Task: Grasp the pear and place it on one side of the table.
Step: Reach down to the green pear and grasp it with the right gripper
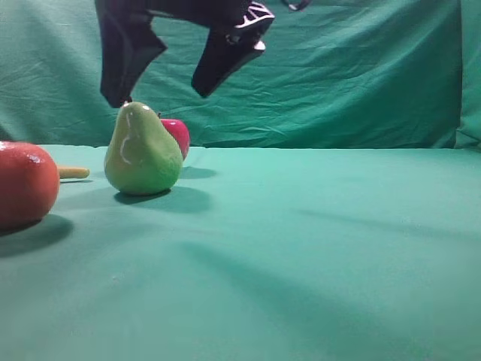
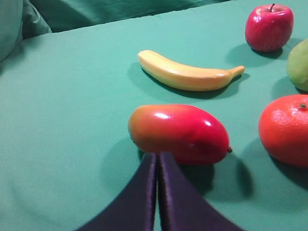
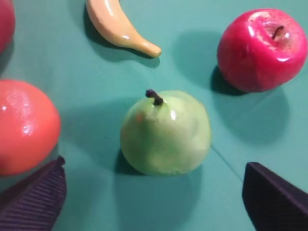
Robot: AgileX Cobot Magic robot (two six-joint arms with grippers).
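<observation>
The table (image 1: 316,248), a broad teal-green cloth surface, fills the lower part of the exterior high view, with a wrinkled green backdrop (image 1: 361,75) hanging behind it. Above its left portion hangs the right gripper (image 1: 161,94), its two dark fingers spread wide apart and holding nothing; in the right wrist view the same fingers (image 3: 33,197) sit at the lower corners, with the fruit between and beyond them. The left gripper (image 2: 158,166) shows only in its own wrist view, its two dark fingers pressed together with nothing between them, hovering just before a red-and-orange mango (image 2: 179,134). A round red fruit sits at the table's left edge. The pear (image 1: 143,150) stands upright on the table left of centre, directly below the right gripper and untouched, its dark stem (image 3: 154,96) pointing up. A yellow banana (image 2: 187,73) lies beyond the mango. A red apple (image 1: 177,135) rests just behind the pear.
</observation>
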